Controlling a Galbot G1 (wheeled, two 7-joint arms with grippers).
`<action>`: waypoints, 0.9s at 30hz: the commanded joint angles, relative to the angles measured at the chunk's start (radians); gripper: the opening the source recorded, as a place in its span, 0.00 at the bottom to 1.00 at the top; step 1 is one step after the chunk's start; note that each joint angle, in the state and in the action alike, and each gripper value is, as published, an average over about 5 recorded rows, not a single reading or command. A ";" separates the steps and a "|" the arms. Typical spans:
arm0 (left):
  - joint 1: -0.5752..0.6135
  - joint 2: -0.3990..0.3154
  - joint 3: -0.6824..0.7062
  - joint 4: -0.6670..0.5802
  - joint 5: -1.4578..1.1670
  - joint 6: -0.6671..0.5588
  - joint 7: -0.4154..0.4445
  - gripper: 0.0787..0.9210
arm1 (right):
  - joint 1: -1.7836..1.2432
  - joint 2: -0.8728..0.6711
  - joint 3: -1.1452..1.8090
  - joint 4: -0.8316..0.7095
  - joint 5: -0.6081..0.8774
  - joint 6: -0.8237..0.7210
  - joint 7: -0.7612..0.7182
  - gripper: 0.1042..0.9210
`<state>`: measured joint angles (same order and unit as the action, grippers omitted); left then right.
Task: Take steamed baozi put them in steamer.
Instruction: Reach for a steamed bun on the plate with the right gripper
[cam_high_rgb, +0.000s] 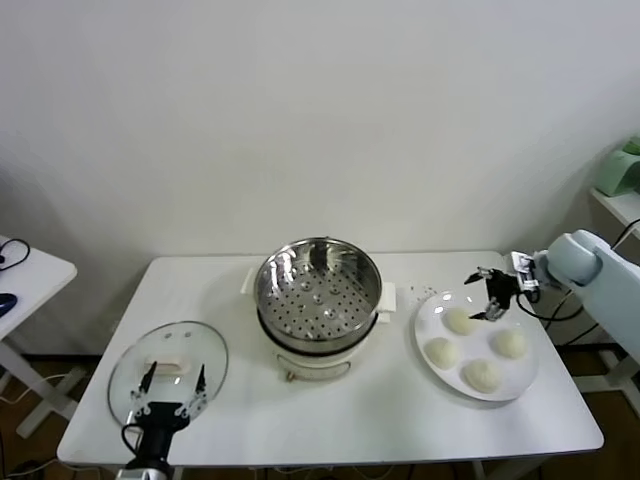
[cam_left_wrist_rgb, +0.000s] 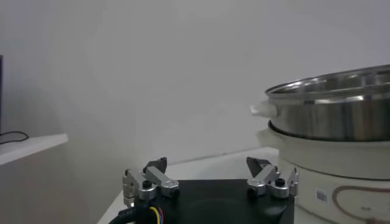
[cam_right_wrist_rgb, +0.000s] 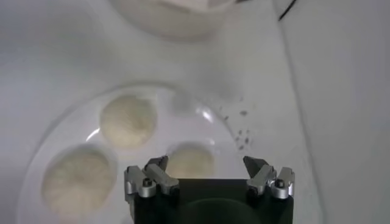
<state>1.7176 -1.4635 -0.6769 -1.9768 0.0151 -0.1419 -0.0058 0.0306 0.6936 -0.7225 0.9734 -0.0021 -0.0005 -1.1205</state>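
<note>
Four steamed baozi (cam_high_rgb: 478, 351) sit on the white plate (cam_high_rgb: 527, 384) at the table's right end, none yet in the steamer (cam_high_rgb: 318, 290). The right gripper (cam_high_rgb: 492, 295) hovers over the plate's 11 o'clock rim with its jaws spread wide and empty, the nearest bun (cam_high_rgb: 459, 320) just below and inward of it. The buns are round, so no axis matters. From the plate, the steamer lies toward 9 o'clock across bare tabletop. The left gripper (cam_high_rgb: 170, 392), also spread, idles beside the glass lid (cam_high_rgb: 170, 362), well apart from the plate.
</note>
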 joint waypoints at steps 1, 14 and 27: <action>-0.002 0.002 -0.004 0.001 -0.006 0.006 -0.001 0.88 | 0.154 0.100 -0.186 -0.173 -0.053 0.009 -0.093 0.88; -0.016 0.007 -0.009 0.013 -0.007 0.017 -0.003 0.88 | 0.040 0.227 -0.076 -0.300 -0.143 0.044 -0.037 0.88; -0.021 0.011 -0.016 0.029 -0.008 0.017 -0.010 0.88 | 0.003 0.270 -0.047 -0.344 -0.150 0.050 -0.026 0.88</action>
<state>1.6963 -1.4531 -0.6921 -1.9482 0.0077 -0.1261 -0.0157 0.0345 0.9408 -0.7672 0.6564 -0.1449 0.0465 -1.1436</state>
